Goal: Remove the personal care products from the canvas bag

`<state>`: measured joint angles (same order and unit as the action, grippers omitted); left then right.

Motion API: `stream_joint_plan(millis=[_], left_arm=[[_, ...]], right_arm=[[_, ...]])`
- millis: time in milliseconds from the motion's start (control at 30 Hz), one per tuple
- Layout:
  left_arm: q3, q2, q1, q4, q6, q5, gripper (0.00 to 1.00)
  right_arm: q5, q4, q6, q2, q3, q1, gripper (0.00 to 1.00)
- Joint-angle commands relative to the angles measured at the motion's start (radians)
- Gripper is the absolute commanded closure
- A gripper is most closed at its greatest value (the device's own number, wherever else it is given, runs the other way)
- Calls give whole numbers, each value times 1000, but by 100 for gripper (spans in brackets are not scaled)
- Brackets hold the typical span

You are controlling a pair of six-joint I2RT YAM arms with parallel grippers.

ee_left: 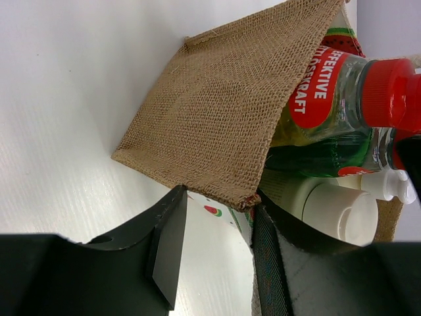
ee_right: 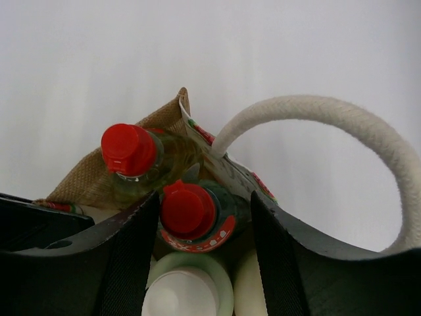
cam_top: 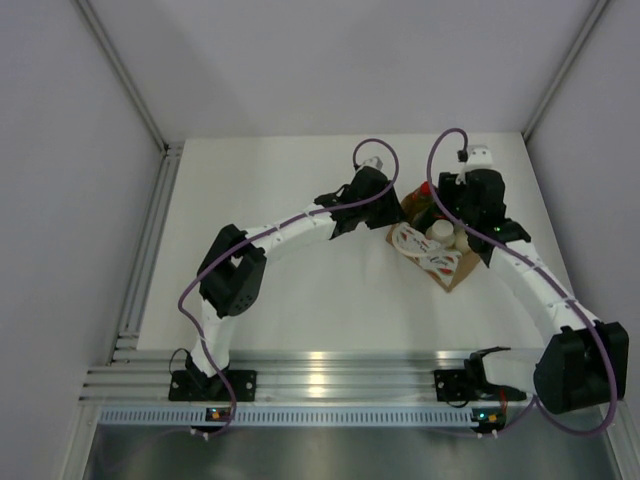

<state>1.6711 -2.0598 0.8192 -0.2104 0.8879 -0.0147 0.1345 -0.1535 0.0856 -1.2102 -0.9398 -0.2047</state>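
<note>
The canvas bag (cam_top: 455, 272) sits on the right of the table (cam_top: 300, 300), bottles inside. The right gripper (ee_right: 207, 199) is half open and closing, the dark green bottle (ee_right: 196, 216) between its fingers but not visibly pinched. The left gripper (ee_left: 218, 201) straddles the bag's burlap rim, part shut and pinching it.

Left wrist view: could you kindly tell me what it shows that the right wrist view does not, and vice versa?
Left wrist only: the broad burlap side of the canvas bag and the printed red label on the yellow bottle. Right wrist only: a looped rope handle. Both: the yellow bottle, the dark green bottle and a white-capped bottle in the bag.
</note>
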Motion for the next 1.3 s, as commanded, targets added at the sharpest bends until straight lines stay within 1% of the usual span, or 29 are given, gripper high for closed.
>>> stream_joint_plan(millis=[0,100,333,733,1000,1033,1133,1200,1267], left_arm=[[-2,10,11,32,-15,-18,54],[-1,7,12,32,-15,-25,54],[-1,7,11,31,-17,-34,52],[-2,13,11,32,-18,-42,52],[1,13,11,32,-18,-45,52],[1,15,12,31,-18,-45,52],[1,15,11,32,-17,-45,52],[-1,17,11,32,-17,-45,52],[1,17,11,32,-15,-45,52]], right_arm=[[11,120,0,-8,35,-16,44],[11,144,5,-11,64,-19,45],[27,215,0,-6,105,-27,51],[25,230,-1,-9,96,-38,53],[13,235,-3,-2,101,-50,75],[13,235,-6,-3,99,-51,79],[11,233,-1,-6,102,-53,84],[13,233,6,-9,105,-52,85],[11,235,9,-12,111,-53,91]])
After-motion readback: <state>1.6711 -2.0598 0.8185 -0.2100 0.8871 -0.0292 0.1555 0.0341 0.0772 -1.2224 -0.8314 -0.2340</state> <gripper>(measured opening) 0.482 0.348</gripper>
